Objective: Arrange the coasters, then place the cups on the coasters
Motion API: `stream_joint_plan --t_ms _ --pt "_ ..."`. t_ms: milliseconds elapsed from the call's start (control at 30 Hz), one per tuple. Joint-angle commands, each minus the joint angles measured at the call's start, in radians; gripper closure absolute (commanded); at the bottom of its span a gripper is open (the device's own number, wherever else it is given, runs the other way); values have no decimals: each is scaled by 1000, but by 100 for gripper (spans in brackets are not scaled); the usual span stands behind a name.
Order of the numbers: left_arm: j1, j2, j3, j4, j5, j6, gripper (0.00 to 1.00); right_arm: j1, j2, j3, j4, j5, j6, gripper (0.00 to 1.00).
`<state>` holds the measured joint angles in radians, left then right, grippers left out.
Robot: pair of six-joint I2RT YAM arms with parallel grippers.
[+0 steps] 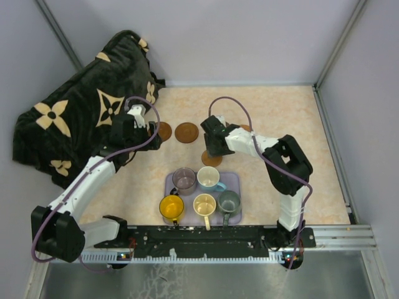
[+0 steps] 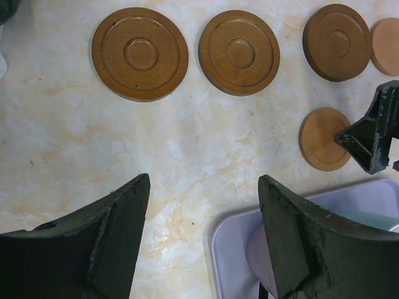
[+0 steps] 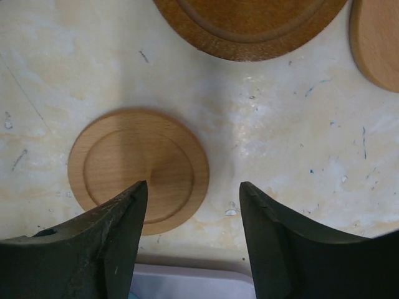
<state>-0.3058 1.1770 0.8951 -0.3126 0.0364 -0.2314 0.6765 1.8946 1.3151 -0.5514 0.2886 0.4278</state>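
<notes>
Three large dark brown coasters (image 2: 140,53) (image 2: 239,52) (image 2: 337,42) lie in a row on the table. One small light coaster (image 2: 386,46) ends that row, and another small coaster (image 3: 138,169) (image 1: 211,159) lies nearer the tray. My right gripper (image 3: 193,193) (image 1: 212,147) hangs open just over this nearer coaster's edge, holding nothing. My left gripper (image 2: 204,184) (image 1: 151,140) is open and empty over bare table beside the tray corner. The cups stand in the tray: purple-grey (image 1: 184,179), white and blue (image 1: 209,179), yellow (image 1: 171,206), cream (image 1: 204,204), grey-green (image 1: 229,201).
The lavender tray (image 1: 234,180) sits near the table's front edge between the arm bases. A black blanket with tan flowers (image 1: 81,118) is heaped at the back left. Walls close the table's far and side edges.
</notes>
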Motion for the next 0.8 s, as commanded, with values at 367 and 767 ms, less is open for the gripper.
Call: stream_joint_plan --t_ms 367,767 --pt "5 -5 -12 44 0 -3 23 14 36 -11 -37 102 49 39" --pt "7 9 -6 53 11 -8 23 9 35 -104 -90 209 119 42"
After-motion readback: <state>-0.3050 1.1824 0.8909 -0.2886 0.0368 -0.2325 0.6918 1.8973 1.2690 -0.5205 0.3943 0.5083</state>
